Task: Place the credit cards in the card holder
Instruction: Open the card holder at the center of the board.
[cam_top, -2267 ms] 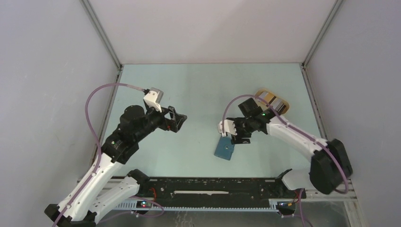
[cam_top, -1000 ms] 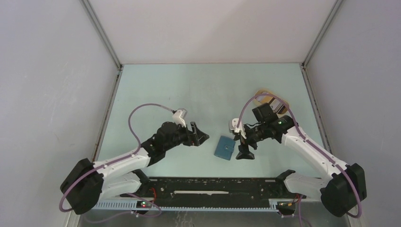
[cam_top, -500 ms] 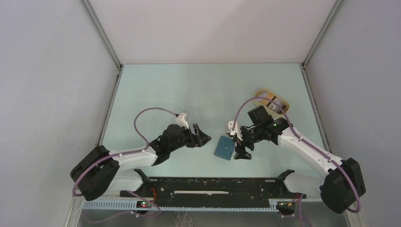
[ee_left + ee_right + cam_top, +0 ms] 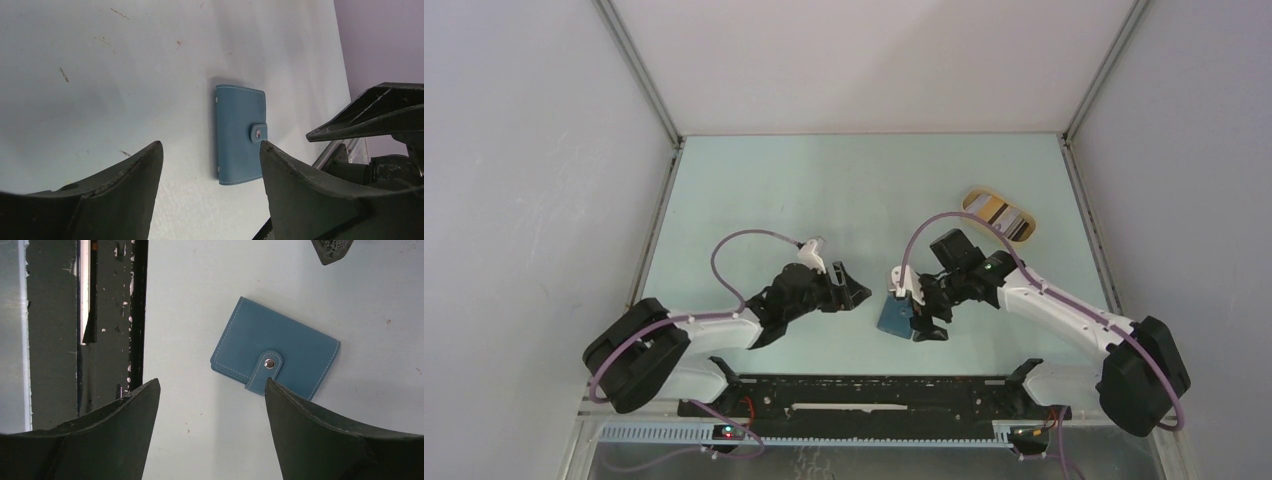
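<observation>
Right wrist: folded teal card holder (image 4: 280,340)

Left arm (image 4: 706,326), right arm (image 4: 1064,305): white links, bulky black shoulders at 8 and 4 o'clock, mauve cables (image 4: 754,233) (looped); left gripper (image 4: 210,145) matte-black, scuffed.

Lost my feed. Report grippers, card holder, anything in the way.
Both open, empty: left gripper short of card holder, right gripper above it. Holder flat, snapped shut. Nothing blocking.

Matt leather-look card holder (image 4: 281,339), shiny metal snap (image 4: 269,363).
</observation>
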`<state>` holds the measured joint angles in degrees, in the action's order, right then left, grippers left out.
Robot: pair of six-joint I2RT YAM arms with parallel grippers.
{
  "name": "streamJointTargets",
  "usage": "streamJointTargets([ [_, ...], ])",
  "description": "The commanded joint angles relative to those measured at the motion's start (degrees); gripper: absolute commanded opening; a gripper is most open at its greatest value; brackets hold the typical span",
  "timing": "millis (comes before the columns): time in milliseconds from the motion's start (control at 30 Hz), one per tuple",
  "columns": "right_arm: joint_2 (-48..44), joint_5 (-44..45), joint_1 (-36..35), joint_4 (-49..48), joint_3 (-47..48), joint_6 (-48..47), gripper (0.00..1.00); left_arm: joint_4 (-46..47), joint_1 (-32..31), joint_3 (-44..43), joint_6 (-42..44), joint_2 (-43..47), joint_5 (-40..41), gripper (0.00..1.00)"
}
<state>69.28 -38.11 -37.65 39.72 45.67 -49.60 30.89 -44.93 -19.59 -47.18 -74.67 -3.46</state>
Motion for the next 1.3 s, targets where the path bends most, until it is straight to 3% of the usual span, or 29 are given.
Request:
streamJointTargets([
  [0,1.5,3.1,-1.5,-4.4,-0.1,4.2,0.85,2.3,-0.7,1.1,-0.8,-1.0,1.7,0.75],
  [167,3.6,4.3,-1.9,-6.8,0.5,9.5,0.82,2.9,-1.1,0.2,-1.5,-3.2,1.3,0.7],
  [433,10.5,11.7,-2.5,-9.6,2.6,15.5,0.67,6.7,-3.2,-1.7,-3.1,-9.3,-0.7,0.63],
  [967,17.6,21.8,-6.4,-13.7,3.4,18.2,0.58,11.5,-7.4,-4.0,-6.1,-17.6,-1.6,0.48],
  [1100,18.9,24.5,-7.7,-13.8,3.5,17.3,0.5,11.5,-8.1,-4.5,-6.4,-18.5,-1.5,0.45],
  [1267,19.8,26.5,-8.5,-13.4,3.5,16.3,0.29,11.8,-8.4,-4.3,-6.6,-18.6,-0.9,0.41],
])
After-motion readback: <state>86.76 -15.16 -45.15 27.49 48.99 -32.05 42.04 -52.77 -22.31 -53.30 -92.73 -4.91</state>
